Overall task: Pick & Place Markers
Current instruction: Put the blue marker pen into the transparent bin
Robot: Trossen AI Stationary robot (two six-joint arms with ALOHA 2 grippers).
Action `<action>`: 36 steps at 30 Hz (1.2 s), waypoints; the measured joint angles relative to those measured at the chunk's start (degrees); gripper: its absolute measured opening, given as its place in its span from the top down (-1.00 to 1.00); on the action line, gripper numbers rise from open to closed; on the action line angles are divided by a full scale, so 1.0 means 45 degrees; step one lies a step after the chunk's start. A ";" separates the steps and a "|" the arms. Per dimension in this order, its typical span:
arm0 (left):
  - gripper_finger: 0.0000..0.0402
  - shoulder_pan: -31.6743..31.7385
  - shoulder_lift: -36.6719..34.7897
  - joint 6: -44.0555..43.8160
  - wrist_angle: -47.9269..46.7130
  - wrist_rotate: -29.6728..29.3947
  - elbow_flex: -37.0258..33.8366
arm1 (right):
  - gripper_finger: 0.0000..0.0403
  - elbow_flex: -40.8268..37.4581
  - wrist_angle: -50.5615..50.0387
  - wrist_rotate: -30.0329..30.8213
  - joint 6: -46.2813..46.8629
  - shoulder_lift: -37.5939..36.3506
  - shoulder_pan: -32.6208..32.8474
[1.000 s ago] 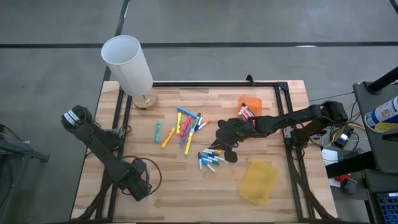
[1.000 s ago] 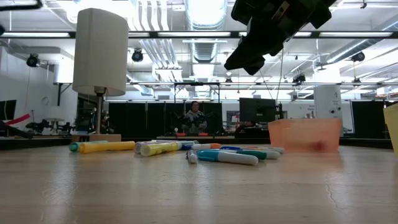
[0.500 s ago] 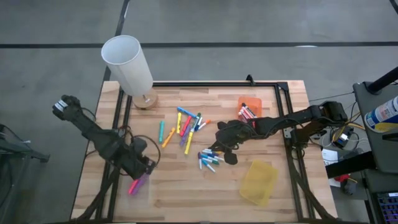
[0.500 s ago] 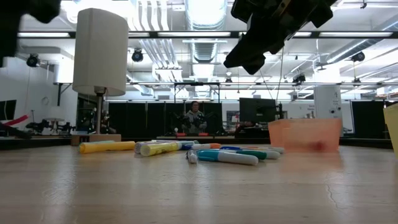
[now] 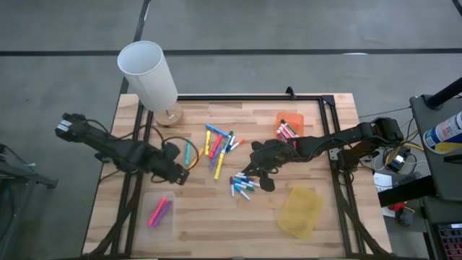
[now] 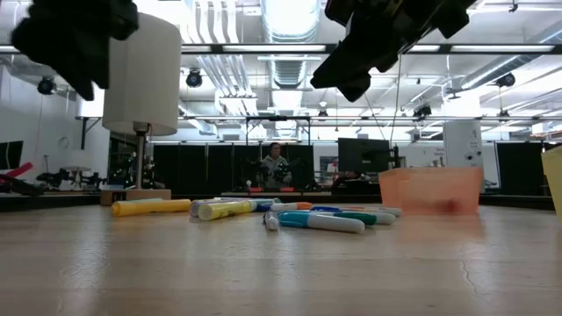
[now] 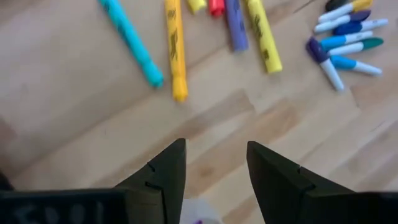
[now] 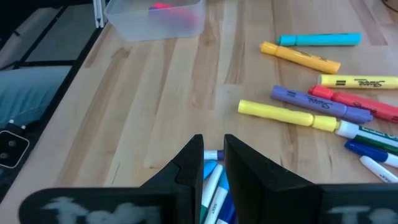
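Looking down past the left gripper [image 7: 214,180] at a wooden table [image 7: 81,118]. Two dark fingers [image 7: 165,171] standing apart, with bare wood in the gap and nothing held. Farther out, a teal marker [image 7: 132,42] lying slanted, just beside a long yellow marker [image 7: 175,48]. Next to those, the end of another yellow marker [image 7: 196,5], a red marker [image 7: 216,6], a purple marker [image 7: 236,26] and one more yellow marker [image 7: 264,38], all close together in a row. Off to one side, a little bunch of thin blue and white markers [image 7: 342,36] fanned out, their ends touching.
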 joint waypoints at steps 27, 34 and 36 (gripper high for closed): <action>0.19 0.6122 0.2792 0.6322 0.0516 0.1099 0.0000 | 0.72 -0.0151 0.0515 0.0073 0.0530 0.0010 0.0464; 0.19 0.7411 0.4183 0.7393 0.0601 0.1125 0.0000 | 0.72 -0.0189 0.0554 0.0078 0.0449 0.0010 0.0720; 0.19 0.7718 0.4446 0.7727 0.0795 0.1130 0.0000 | 0.72 -0.0194 0.0559 0.0078 0.0423 0.0010 0.0777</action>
